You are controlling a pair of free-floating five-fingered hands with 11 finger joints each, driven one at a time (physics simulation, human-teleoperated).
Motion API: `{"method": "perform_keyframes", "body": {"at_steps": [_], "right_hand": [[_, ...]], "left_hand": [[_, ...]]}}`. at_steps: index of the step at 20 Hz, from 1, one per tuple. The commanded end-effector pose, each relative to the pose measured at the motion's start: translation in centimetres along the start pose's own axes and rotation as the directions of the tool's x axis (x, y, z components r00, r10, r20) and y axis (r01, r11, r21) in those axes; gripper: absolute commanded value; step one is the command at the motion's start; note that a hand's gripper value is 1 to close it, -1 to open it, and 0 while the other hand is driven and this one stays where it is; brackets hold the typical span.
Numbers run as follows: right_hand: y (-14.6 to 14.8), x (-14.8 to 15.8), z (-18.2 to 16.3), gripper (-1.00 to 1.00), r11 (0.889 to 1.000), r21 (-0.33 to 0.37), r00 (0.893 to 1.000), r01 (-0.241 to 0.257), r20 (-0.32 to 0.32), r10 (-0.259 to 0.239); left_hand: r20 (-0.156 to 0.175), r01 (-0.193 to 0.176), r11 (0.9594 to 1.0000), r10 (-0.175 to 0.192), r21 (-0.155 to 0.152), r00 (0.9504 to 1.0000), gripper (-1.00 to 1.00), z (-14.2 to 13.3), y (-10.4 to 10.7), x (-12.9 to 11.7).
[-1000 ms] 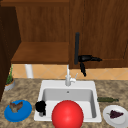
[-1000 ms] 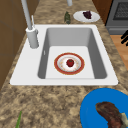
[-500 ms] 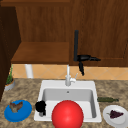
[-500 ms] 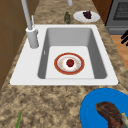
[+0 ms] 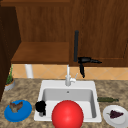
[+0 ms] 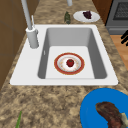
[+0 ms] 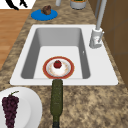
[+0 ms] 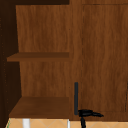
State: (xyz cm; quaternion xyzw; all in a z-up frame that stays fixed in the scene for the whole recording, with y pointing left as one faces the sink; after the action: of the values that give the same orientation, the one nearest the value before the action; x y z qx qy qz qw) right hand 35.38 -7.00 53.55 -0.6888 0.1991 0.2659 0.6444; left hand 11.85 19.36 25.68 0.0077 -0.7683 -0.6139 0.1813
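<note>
Handle [image 5: 76, 46] of the shut cabinet door [image 5: 100, 32] isn't gripped yet. Right hand [image 5: 86, 60] sits just right of its lower end, fingers straight, holding nothing. Left hand [image 5: 40, 106] hangs by the sink [image 5: 47, 85] rim.

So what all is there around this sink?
sink: one, white, set in the speckled counter
faucet: one, pale grey, behind the basin
plate: one, red-rimmed, in the basin, a red fruit on it
red ball: one, at the sink's front edge in the front view
blue plate: one, left counter, brown food on it
white plate: one, right counter, purple grapes on it
bottle: one, dark green, lying right of the sink
potted plant: one, far left
cabinet handle: one, black, upright
left hand: black, at the sink's front left corner
right hand: black, fingers straight, by the handle's lower end
</note>
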Motion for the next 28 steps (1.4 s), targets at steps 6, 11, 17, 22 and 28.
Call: {"method": "perform_keyframes", "body": {"at_steps": [6,11,17,22,28], "right_hand": [[5.0,-0.6,-4.3,-1.00,1.000,-0.029,0.996,0.003,0.090,0.000],[7.5,-0.2,-5.5,-1.00,0.998,-0.059,0.988,0.004,0.152,0.006],[10.6,0.2,-6.7,-1.00,0.997,-0.080,0.974,0.005,0.227,0.013],[13.2,0.8,-7.6,-1.00,0.995,-0.097,0.953,0.007,0.302,0.022],[16.8,2.1,-8.1,-1.00,0.991,-0.130,0.918,0.016,0.395,0.037]], "left_hand": [[0.000,0.000,1.0000,0.000,0.000,1.0000,0.00,0.0,0.0,0.0],[0.000,0.000,1.0000,0.000,0.000,1.0000,0.00,0.0,0.0,0.0],[0.000,0.000,1.0000,0.000,0.000,1.0000,0.00,0.0,0.0,0.0],[0.000,0.000,1.0000,0.000,0.000,1.0000,0.00,0.0,0.0,0.0],[0.000,0.000,1.0000,0.000,0.000,1.0000,0.00,0.0,0.0,0.0]]}}
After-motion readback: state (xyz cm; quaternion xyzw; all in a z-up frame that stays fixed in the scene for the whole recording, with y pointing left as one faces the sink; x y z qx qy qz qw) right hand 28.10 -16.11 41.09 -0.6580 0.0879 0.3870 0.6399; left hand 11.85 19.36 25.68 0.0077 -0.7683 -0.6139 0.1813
